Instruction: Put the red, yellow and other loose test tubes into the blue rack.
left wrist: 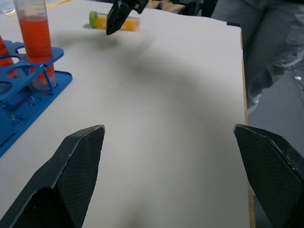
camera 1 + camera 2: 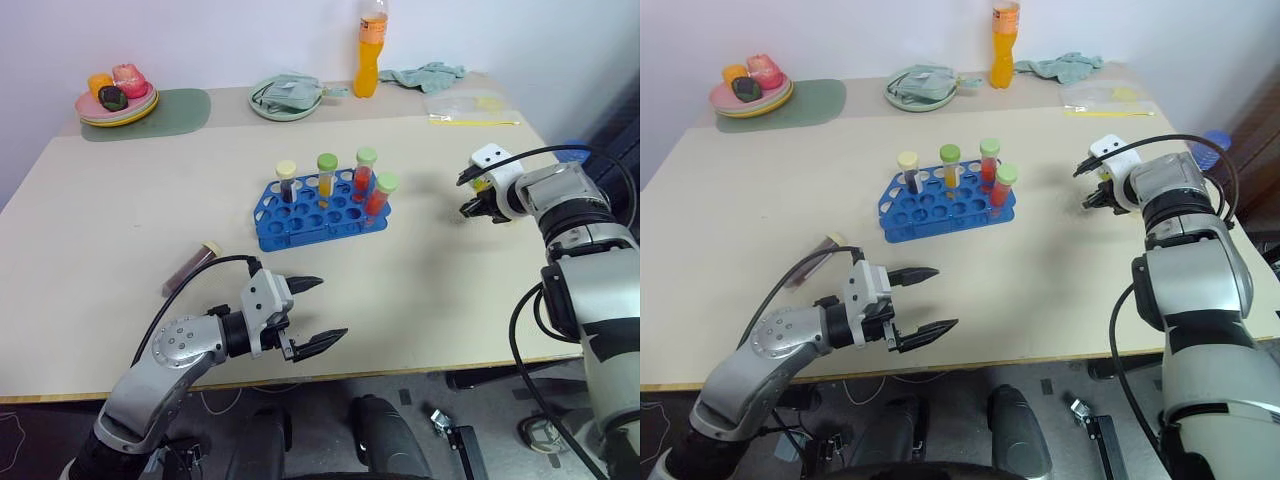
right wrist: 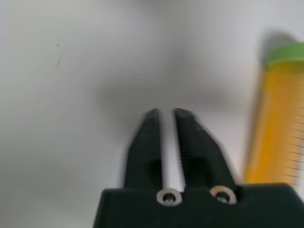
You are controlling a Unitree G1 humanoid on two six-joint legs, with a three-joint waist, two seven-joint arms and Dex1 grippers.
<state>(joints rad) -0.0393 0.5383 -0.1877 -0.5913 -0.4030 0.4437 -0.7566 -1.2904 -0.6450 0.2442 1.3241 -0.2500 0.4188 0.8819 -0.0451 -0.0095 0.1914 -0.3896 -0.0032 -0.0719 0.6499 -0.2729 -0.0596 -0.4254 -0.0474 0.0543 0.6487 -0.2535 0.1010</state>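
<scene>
Standing near the middle of the table (image 2: 120,210): the blue rack (image 2: 300,222), holding four upright tubes along its far and right-hand holes — a dark one with cream cap (image 2: 287,178), a yellow one with green cap (image 2: 326,177), and two red-orange ones with green caps (image 2: 364,172) (image 2: 379,196). Remaining holes unfilled. Lying flat near the front-left edge, well apart from the rack: a dark maroon tube with cream cap (image 2: 190,266). Lying flat toward the right edge: a yellow tube with green cap (image 3: 275,118), just beside the right gripper (image 3: 166,114), not between its fingers. Right gripper's fingers nearly pressed together, only a thin slit between them, pinching nothing, tips down at the bare surface. Left gripper (image 2: 314,313) at the front edge, fingers spread wide, holding nothing. Along the far edge: a stack of plates with toy food (image 2: 117,100) at the left corner, a pale green plate holding a cloth (image 2: 285,98), an orange bottle (image 2: 370,55), a crumpled cloth (image 2: 428,74). Broad bare tabletop between rack and front edge, and between rack and right gripper.
</scene>
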